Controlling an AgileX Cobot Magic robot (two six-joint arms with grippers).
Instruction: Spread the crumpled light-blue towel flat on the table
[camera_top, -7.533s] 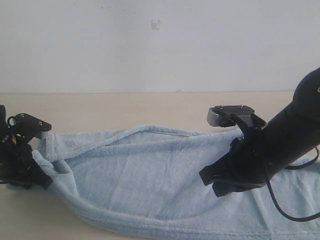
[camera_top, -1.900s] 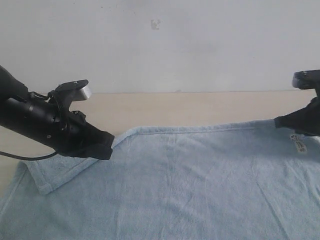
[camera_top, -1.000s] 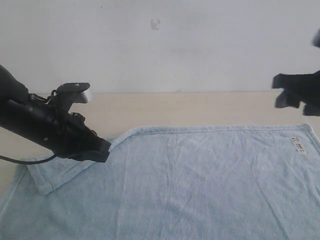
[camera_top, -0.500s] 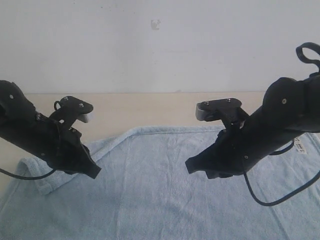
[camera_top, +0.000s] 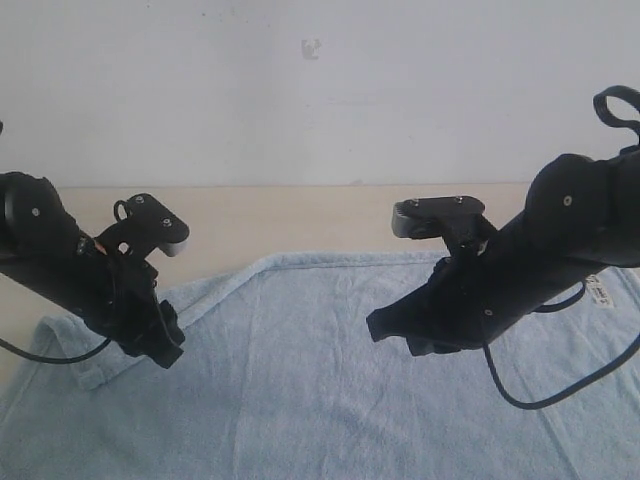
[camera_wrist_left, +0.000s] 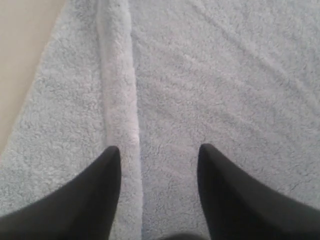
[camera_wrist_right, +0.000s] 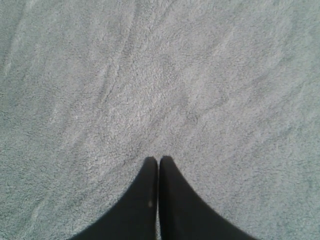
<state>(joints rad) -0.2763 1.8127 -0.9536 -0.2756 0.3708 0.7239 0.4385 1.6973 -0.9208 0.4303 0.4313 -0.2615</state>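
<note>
The light-blue towel (camera_top: 310, 390) lies mostly flat on the beige table (camera_top: 300, 215), with its far-left corner (camera_top: 65, 340) still folded over onto itself. My left gripper (camera_top: 163, 348) hangs just above that fold. In the left wrist view it (camera_wrist_left: 157, 150) is open, its fingers straddling the fold's hemmed edge (camera_wrist_left: 117, 100) with nothing held. My right gripper (camera_top: 378, 328) hovers over the towel's middle. The right wrist view shows it (camera_wrist_right: 158, 161) shut and empty above flat terry cloth (camera_wrist_right: 150, 75). A white tag (camera_top: 600, 290) sits near the far-right corner.
Bare table shows beyond the towel's far edge and at its left side (camera_wrist_left: 20, 50). A plain white wall (camera_top: 320, 90) stands behind the table. Black cables (camera_top: 540, 395) hang from both arms.
My left gripper has opened and drawn back to the left along the folded corner. My right arm swung in from the far right to the towel's middle and shut.
</note>
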